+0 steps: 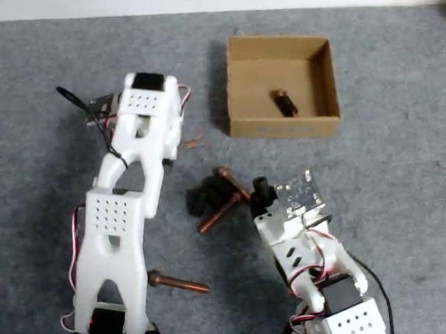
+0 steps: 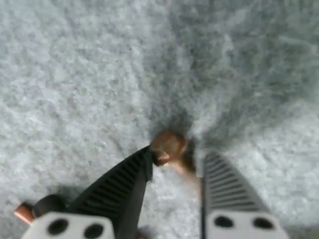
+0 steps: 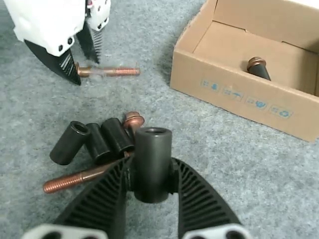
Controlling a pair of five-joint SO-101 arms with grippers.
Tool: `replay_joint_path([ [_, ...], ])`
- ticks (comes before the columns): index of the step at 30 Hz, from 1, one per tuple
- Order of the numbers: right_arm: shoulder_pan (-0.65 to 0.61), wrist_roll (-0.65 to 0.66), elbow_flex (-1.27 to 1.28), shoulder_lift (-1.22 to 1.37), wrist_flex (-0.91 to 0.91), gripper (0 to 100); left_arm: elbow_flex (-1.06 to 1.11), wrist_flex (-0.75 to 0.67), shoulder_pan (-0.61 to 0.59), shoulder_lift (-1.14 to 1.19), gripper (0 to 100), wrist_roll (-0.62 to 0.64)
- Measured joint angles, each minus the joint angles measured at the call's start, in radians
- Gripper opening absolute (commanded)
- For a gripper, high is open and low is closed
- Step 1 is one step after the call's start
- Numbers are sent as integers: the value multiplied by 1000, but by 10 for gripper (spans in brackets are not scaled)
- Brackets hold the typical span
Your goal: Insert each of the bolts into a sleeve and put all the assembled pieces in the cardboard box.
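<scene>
A copper bolt (image 3: 107, 71) lies on the grey carpet with my left gripper (image 3: 85, 70) open around its head (image 2: 169, 147). One finger (image 2: 127, 181) touches the head, while the other stands a little apart from it. My right gripper (image 3: 151, 167) is shut on a black sleeve (image 3: 152, 159), held upright well above the carpet (image 1: 260, 186). Beyond it lies a pile of three black sleeves (image 3: 97, 143) and two bolts (image 3: 79, 179). The cardboard box (image 1: 282, 124) at the back holds one assembled piece (image 1: 284, 103).
Another loose bolt (image 1: 178, 283) lies on the carpet near the left arm's base. The left arm (image 1: 124, 199) stretches over the left half of the mat. A pale wall edge runs along the far side.
</scene>
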Motion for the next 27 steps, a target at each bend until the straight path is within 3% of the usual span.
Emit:
replay_joint_path([
  [14, 0, 0, 0, 0, 0, 5, -3, 3, -11, 3, 6, -15],
  [19, 0, 0, 0, 0, 0, 5, -49, 32, -11, 8, 6, -172],
  [27, 0, 0, 0, 0, 0, 5, -241, 75, -17, 12, 6, -568],
])
